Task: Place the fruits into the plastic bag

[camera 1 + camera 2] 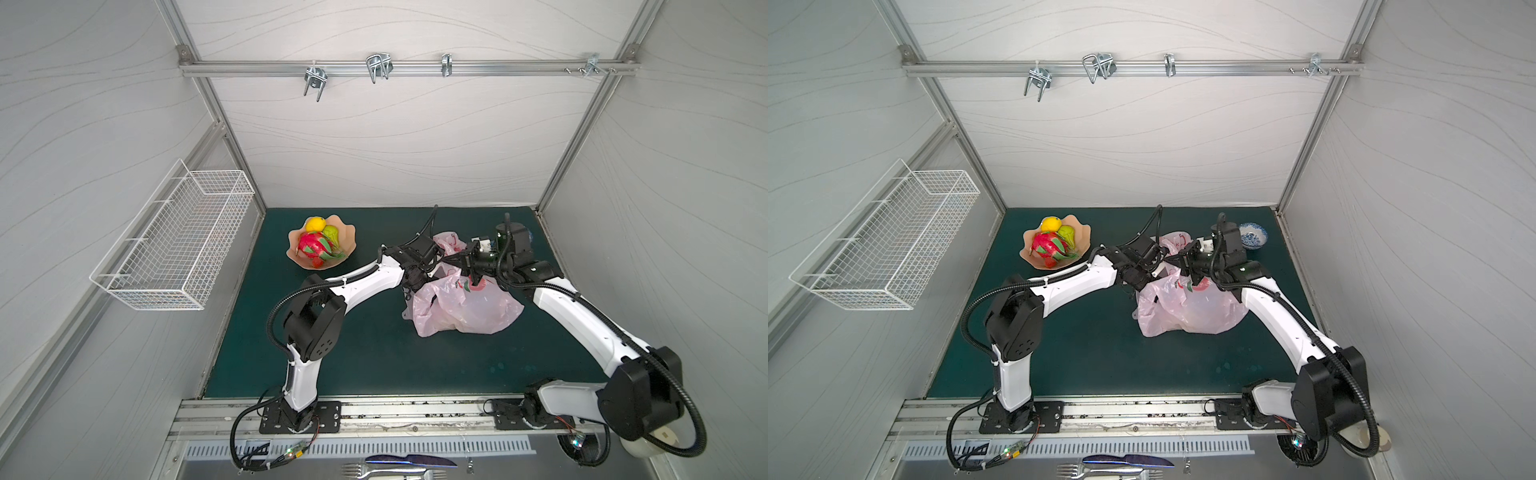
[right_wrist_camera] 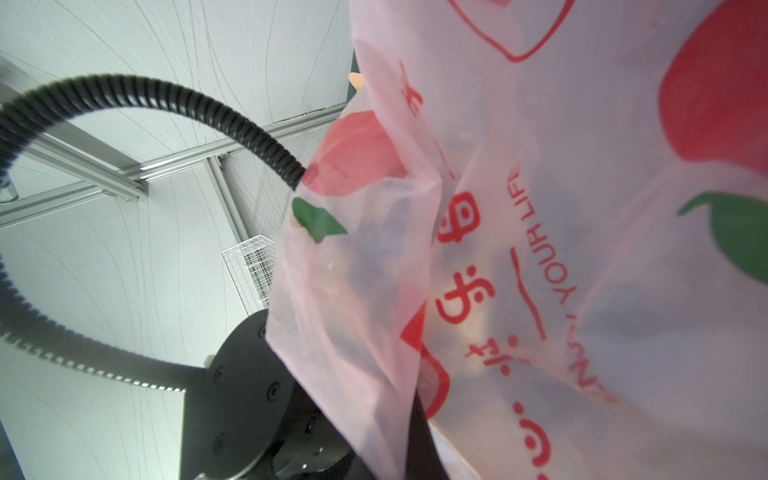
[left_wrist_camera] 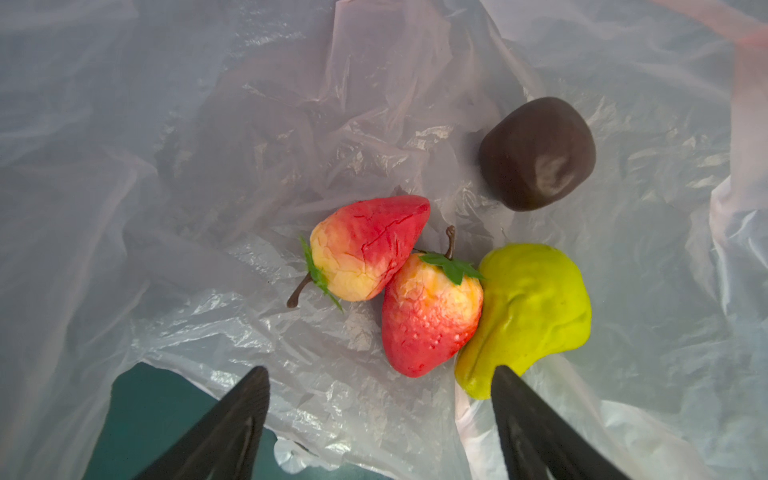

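The pale-pink plastic bag (image 1: 465, 307) (image 1: 1187, 311) lies right of the mat's middle, mouth held up. My right gripper (image 1: 473, 277) (image 2: 411, 419) is shut on its printed edge (image 2: 540, 208). My left gripper (image 3: 380, 369) hangs open over the bag's mouth, nothing between its fingers. Inside lie two red strawberries (image 3: 370, 245) (image 3: 428, 316), a yellow-green pear (image 3: 532, 307) and a dark brown round fruit (image 3: 536, 153). At the back left, a lemon (image 1: 315, 225), a dragon fruit (image 1: 313, 245), a pear (image 1: 331, 232) and a red piece (image 1: 316, 262) sit in the peach dish (image 1: 350, 237).
A blue-and-white bowl (image 1: 1252, 235) stands at the back right, behind the right arm. A white wire basket (image 1: 174, 245) hangs on the left wall. Metal hooks (image 1: 378, 66) hang from the back rail. Cutlery (image 1: 395, 467) lies below the front rail.
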You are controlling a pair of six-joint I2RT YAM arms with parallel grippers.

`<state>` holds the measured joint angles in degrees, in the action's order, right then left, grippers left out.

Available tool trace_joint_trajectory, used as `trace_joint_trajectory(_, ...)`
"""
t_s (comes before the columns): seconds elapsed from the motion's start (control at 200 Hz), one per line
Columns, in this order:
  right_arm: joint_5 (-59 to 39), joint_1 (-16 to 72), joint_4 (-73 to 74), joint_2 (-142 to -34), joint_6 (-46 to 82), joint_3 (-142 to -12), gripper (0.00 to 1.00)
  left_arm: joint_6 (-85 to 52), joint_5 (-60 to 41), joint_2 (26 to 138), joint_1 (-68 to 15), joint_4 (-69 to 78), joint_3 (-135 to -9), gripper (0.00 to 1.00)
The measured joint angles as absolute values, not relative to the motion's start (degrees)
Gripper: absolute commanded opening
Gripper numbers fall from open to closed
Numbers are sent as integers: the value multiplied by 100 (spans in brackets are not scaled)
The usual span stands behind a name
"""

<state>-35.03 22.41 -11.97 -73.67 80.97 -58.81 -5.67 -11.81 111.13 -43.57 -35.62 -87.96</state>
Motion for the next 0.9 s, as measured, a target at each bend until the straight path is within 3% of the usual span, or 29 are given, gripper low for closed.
trace_joint_trajectory(0.9,-3496,2265,-556,-7310,8318,-5671,0,-674,-1004,11115,-4530,-3686,-8980,85)
